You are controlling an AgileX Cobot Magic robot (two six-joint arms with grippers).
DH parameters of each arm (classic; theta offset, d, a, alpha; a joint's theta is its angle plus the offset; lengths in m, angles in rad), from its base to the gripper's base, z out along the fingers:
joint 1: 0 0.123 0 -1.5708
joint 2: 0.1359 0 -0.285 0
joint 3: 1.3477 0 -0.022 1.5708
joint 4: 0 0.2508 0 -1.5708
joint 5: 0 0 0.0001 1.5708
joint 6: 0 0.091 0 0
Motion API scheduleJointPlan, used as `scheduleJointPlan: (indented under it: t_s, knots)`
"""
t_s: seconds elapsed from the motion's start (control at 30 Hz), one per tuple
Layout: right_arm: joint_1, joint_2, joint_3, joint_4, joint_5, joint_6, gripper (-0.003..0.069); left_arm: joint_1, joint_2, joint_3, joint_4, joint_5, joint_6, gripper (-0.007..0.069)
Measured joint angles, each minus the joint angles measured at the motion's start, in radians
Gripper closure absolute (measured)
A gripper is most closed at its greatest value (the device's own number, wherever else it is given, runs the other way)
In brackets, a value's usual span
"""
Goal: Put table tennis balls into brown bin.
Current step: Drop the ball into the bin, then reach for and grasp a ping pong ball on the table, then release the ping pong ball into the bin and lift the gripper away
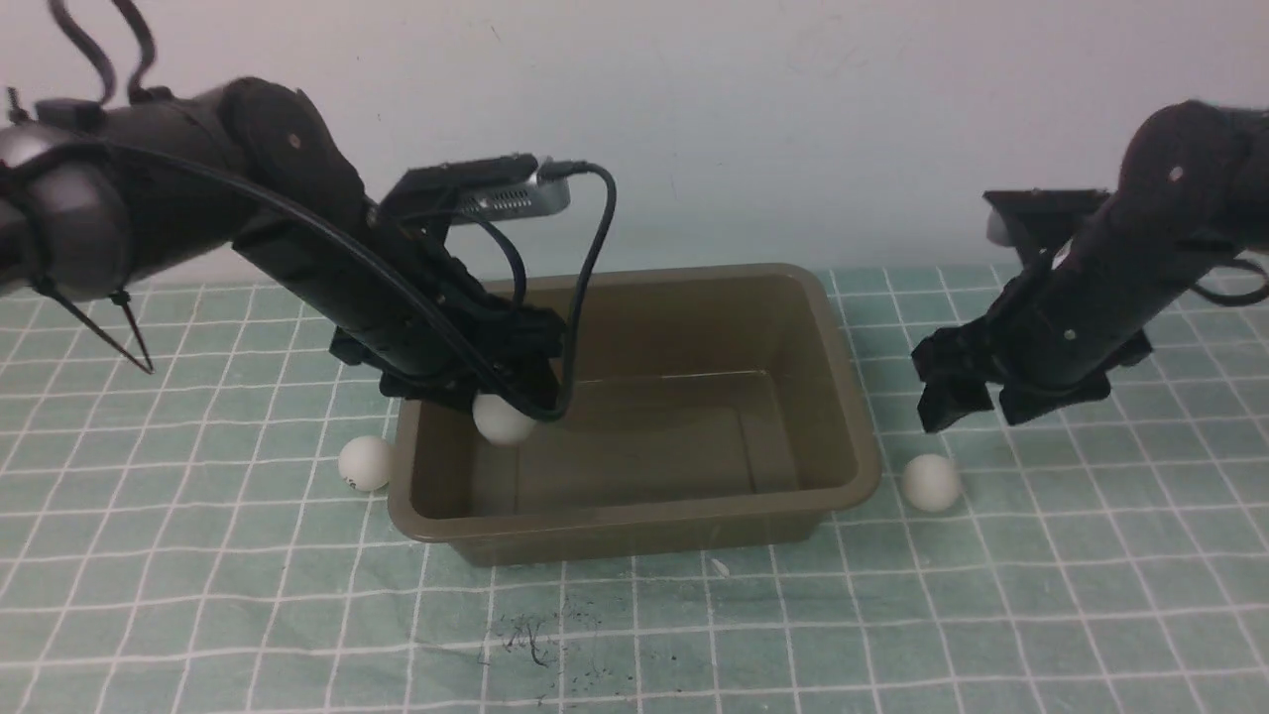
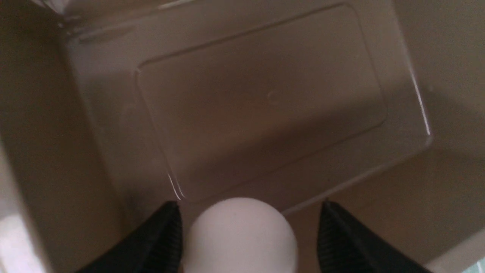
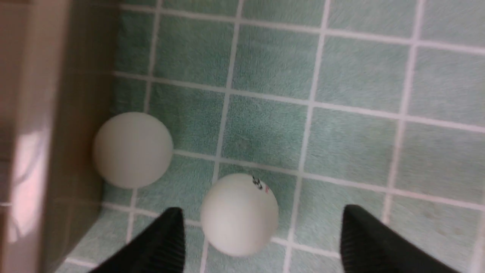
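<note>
On the far left, a first ball (image 1: 365, 463) is lying on the green checked surface (image 1: 178, 595), outside the brown bin (image 1: 634, 521) and just beside its left wall. Next, the left pincer (image 2: 249, 212) is hanging over the left part of the bin, and a second ball (image 1: 504, 418) is sitting between its fingers (image 2: 159, 242). This pincer is standing wide, wider than the ball, with a clear gap on one side. I am therefore judging that the ball is loose and about to drop, not clamped. The floor of the bin is looking bare in the left wrist view, so no ball is resting inside yet. To the right of the bin, the right pincer (image 3: 263, 210) is hovering over the surface, also spread wide and holding nothing. A marked ball (image 3: 239, 214) with a tiny dark print is lying on the surface between its fingers, apart from both. A plain ball (image 3: 132, 149) is lying nearer to the bin's right wall. The front view is showing only one ball on this side, and which of the two it is I cannot tell. The task is looking barely started: one ball is over the bin, and three are waiting on the surface.
</note>
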Motion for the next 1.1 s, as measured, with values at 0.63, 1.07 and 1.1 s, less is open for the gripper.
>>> scheduleJointPlan:
  t_s: [0.63,1.07,1.1]
  knots:
    - [-0.04,0.067,-0.096,-0.023,0.191,0.006,0.0299,0.33,-0.129,-0.133,0.246,0.31,-0.091,0.0625]
    - [0.202,0.021,-0.261,0.113,0.071,-0.063,0.027,0.237,0.028,0.01,0.23,0.03,0.001,0.0365]
    - [0.205,0.024,-0.263,0.113,0.071,-0.063,0.0263,0.237,0.028,0.01,0.23,0.03,0.001,0.0365]
